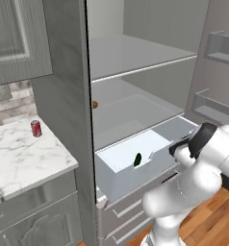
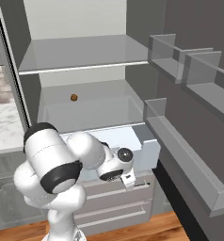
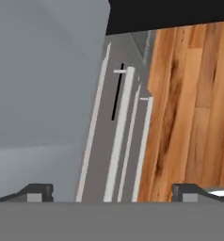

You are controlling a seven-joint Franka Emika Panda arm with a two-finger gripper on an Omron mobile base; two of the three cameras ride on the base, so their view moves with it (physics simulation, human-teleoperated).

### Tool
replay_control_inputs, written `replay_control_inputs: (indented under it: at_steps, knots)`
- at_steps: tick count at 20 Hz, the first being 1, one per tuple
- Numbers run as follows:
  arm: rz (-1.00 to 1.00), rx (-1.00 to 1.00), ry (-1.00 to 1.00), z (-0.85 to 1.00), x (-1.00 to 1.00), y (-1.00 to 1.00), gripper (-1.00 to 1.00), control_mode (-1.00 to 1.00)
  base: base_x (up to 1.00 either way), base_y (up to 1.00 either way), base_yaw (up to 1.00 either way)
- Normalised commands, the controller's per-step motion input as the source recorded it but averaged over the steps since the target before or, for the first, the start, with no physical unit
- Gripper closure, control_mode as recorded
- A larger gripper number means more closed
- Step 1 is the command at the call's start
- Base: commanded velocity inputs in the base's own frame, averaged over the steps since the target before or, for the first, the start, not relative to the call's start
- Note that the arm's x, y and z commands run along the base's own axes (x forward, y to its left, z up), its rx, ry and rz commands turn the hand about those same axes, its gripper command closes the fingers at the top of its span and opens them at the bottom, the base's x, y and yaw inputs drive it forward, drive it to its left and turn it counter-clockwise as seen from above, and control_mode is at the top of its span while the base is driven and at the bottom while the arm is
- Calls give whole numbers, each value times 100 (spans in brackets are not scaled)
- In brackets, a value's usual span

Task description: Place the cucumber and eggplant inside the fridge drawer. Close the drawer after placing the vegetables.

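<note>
The fridge drawer [image 1: 128, 178] is pulled out below the lowest shelf, and its pale inside faces up. In it lies the dark green cucumber [image 1: 137, 159], near the front wall. The eggplant is out of view. My hand hangs low at the drawer's front right corner [image 2: 150, 149], pointing down. In the hand view my gripper [image 3: 113, 193] is open, its fingertips [image 3: 36, 192] wide apart with nothing between them. Beyond them are the drawer's grey front and the floor.
Grey lower drawers with bar handles [image 3: 117, 136] sit under the pulled-out bin, above a wooden floor [image 3: 189, 108]. A red can [image 1: 36, 128] stands on the marble counter [image 1: 20, 158] to the left. A small brown ball [image 2: 74, 97] rests on a fridge shelf. Door bins [image 2: 189, 155] jut out on the right.
</note>
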Motion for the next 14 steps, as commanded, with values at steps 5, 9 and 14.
replay_control_inputs:
  at_steps: [5, 9, 14]
  knots:
    - [-16, 3, 0, 0, 52, 2, -100, -100, 0, 0, 0]
    - [-17, 4, 0, 0, 59, 12, -100, -100, 0, 0, 0]
    - [-16, 3, 0, 0, 59, 24, -100, -100, 0, 0, 0]
